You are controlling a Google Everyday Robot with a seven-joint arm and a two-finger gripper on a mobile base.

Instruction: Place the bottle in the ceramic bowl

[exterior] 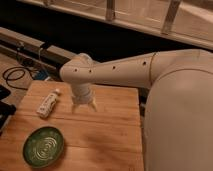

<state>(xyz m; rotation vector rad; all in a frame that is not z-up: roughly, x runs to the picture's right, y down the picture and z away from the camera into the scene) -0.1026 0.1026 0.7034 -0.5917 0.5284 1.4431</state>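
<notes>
Single-camera view of the workspace. The robot's white arm (150,70) fills the right side and reaches leftward across the scene, bending down at a rounded joint above the far half of the wooden worktop (112,135), whose planks run left to right. The ceramic bowl (43,146), dark green with pale concentric rings inside, sits upright and empty near the front left corner of the worktop. The tool (84,107) points straight down from the arm's wrist over the far middle of the worktop; its jaws stand spread, with nothing between them, and it holds nothing. The bottle (48,104), white with a printed label, lies flat on the worktop to the left of the tool, near it but apart from it, with its narrow cap pointing toward the far edge. The bottle rests beyond the bowl, separate from it and outside its rim. A dark cable (14,76) loops on the floor past the worktop's far left corner.
</notes>
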